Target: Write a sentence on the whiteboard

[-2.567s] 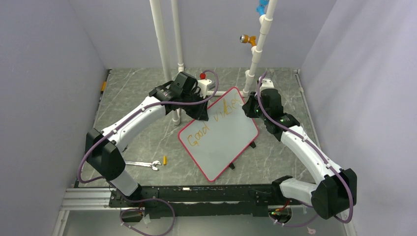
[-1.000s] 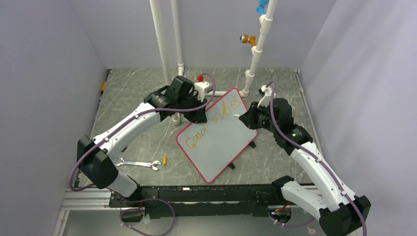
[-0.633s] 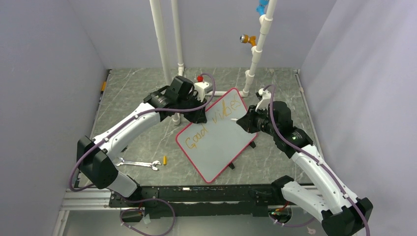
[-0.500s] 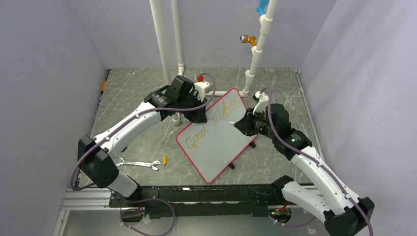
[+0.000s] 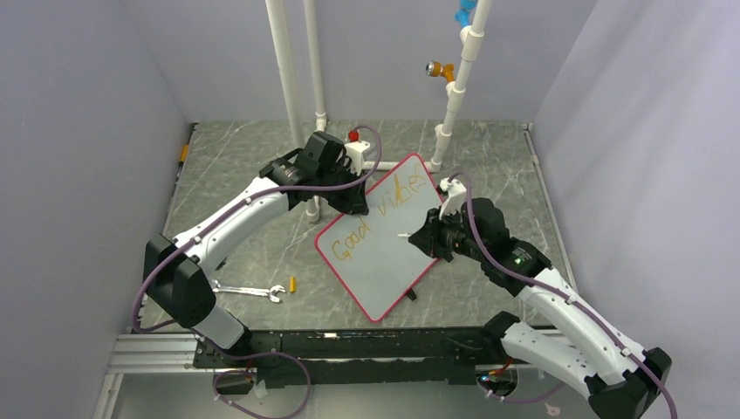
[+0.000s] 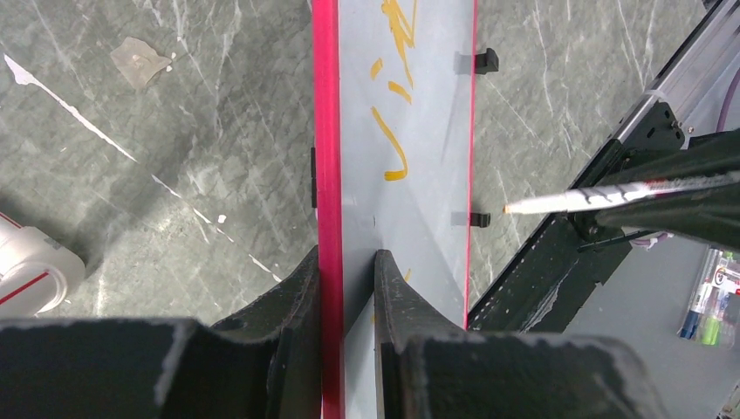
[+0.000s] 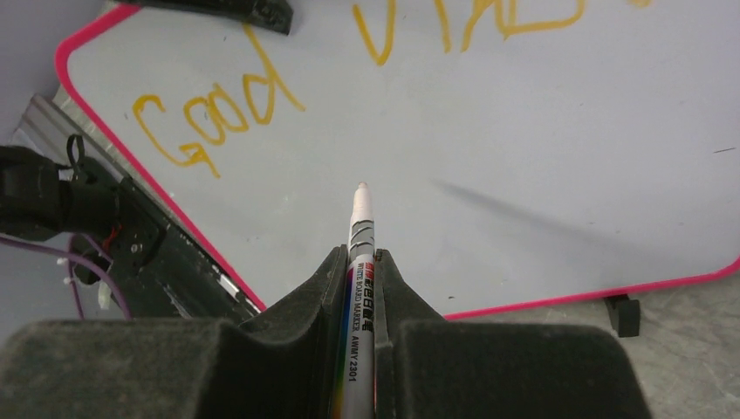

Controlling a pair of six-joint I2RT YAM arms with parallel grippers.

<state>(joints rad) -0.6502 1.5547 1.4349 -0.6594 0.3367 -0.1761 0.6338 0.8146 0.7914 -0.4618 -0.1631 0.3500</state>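
Whiteboard [image 5: 377,278]: is held up slantwise above the grey marbled table [image 5: 236,175] between the two arms, one corner toward the back wall. Small black feet [image 6: 486,60] show along the edge away from the left arm.
Sentence [image 5: 353,237]: orange-yellow "Good vibes", one line only, along the side of the board nearer the left arm. The rest of the face is bare.
Left gripper [image 6: 347,260]: jaws almost closed, pinching the board's red-pink rim, with one finger on the writing face and one outside the rim. As I judge it, this is there to hold the board so it cannot slide under the pen.
Right gripper [image 7: 360,255]: jaws closed tight on a white marker [image 7: 360,223]. The barrel lies along the fingers and the tip juts forward past them, a short, stiff hold that suits writing.
Marker tip: over the bare area below the start of "vibes". Its shadow falls apart from it to the right, so I take the tip to be off the surface.
Step in hand: by my reading, lining up to begin a second line; nothing is written there yet.
Wrench [image 5: 250,291]: on the table near the left arm's base, well apart from the board, with a small yellow piece [image 5: 293,283] just beside it.
Pipes [image 5: 288,87]: white, upright, behind the board.
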